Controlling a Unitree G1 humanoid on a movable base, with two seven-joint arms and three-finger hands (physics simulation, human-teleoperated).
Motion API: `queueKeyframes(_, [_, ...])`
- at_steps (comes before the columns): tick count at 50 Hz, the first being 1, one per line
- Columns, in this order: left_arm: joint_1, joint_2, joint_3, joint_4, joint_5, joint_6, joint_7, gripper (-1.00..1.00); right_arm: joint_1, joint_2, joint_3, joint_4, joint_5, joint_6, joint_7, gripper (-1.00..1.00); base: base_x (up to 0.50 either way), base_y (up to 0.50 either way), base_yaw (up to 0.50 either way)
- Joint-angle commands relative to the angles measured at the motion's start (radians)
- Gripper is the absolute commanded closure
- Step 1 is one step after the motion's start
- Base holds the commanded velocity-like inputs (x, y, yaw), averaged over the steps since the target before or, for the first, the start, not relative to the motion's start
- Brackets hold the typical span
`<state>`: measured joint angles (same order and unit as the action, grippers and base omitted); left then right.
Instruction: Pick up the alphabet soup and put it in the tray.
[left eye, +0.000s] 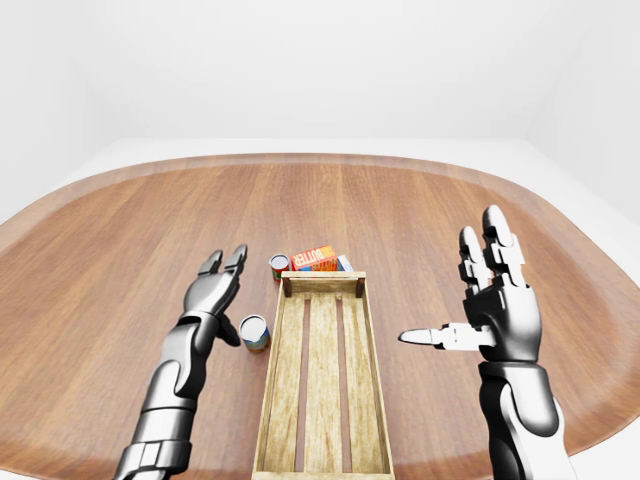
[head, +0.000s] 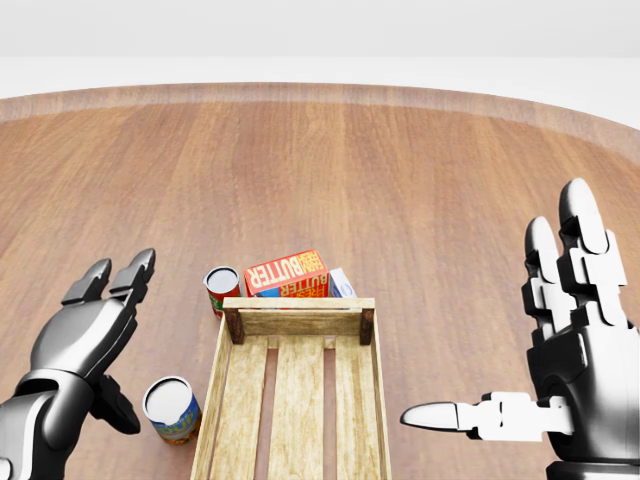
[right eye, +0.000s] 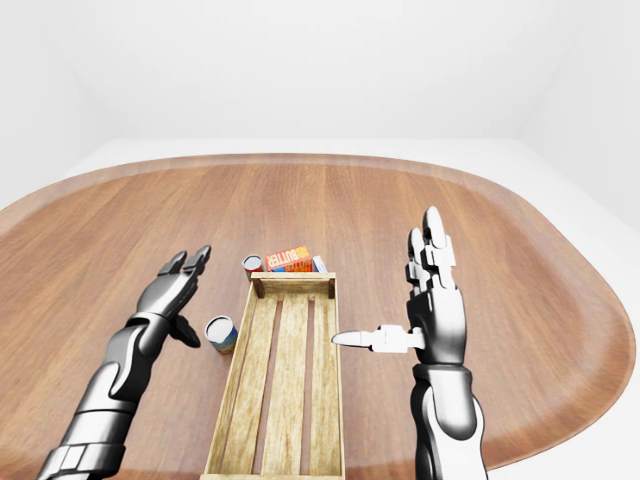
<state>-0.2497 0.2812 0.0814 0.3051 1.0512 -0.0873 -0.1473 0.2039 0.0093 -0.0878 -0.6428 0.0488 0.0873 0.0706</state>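
— So, which one is the alphabet soup (head: 172, 408), and where does it sit?

— My guess is the can with the pale top and blue-and-orange label, standing upright on the wooden table (head: 420, 170) just beside the left wall of the tray (head: 297, 400), toward the bottom of the head view. A second, red-labelled can (head: 222, 289) stands near the tray's upper left corner, next to a butter box (head: 287, 274); the labels are too small to read, so I can't be sure which is the soup.

— How would it handle?

— I'd judge it a rigid metal cylinder, fairly weighty for its size, with a smooth, slippery wall. It won't crush, but it could roll or tip if nudged at the rim. Best taken round the middle of the side wall, thumb on one side and the two fingers opposite.

— And the left hand (head: 85, 335)?

— Spread wide, fingers (head: 115, 283) pointing up the view, thumb (head: 113, 403) angled down toward the can. It hangs just left of the can and holds nothing; whether the thumb tip grazes the label I can't tell.

— The right hand (head: 565, 360)?

— Also splayed — fingers upright, thumb jutting left toward the tray, well clear of everything and empty.

— What about the tray itself?

— Nothing lies in it; the soup is not yet lifted.
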Motion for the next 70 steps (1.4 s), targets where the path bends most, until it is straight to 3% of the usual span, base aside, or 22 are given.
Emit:
queueKeyframes(1, [-0.014,-0.013,-0.015,0.041,-0.030,0.000,-0.040,-1.00,-0.002,0.000,-0.004,0.002,0.002,0.000,-0.001,-1.00,0.00,0.00,0.00])
queueKeyframes(4, [-0.024,-0.013,-0.023,0.075,-0.025,0.000,-0.022,-1.00,-0.001,0.000,-0.006,-0.003,0.004,0.000,-0.001,-1.00,0.00,0.00,0.00])
queueKeyframes(9, [-0.015,-0.025,-0.030,0.096,-0.082,0.000,-0.080,-1.00,0.000,0.001,-0.007,-0.004,0.002,0.000,-0.001,-1.00,0.00,0.00,0.00])
queueKeyframes(26, [-0.062,-0.013,-0.055,0.250,-0.061,0.000,0.002,-1.00,-0.021,-0.009,0.012,0.011,-0.046,0.000,-0.017,-1.00,0.00,0.00,0.00])
queueKeyframes(45, [-0.062,-0.010,-0.054,0.256,-0.068,0.000,0.003,-1.00,-0.023,-0.009,0.028,0.018,-0.059,0.000,-0.005,-1.00,0.00,0.00,0.00])
queueKeyframes(64, [-0.310,-0.011,-0.138,0.811,-0.039,0.000,0.235,-1.00,-0.014,-0.005,0.005,0.009,-0.058,0.000,0.002,-1.00,0.00,0.00,0.00])
queueKeyframes(70, [-0.325,-0.013,-0.146,0.855,-0.046,0.000,0.252,-1.00,-0.011,-0.004,0.004,0.000,-0.057,0.000,0.000,-1.00,0.00,0.00,0.00])
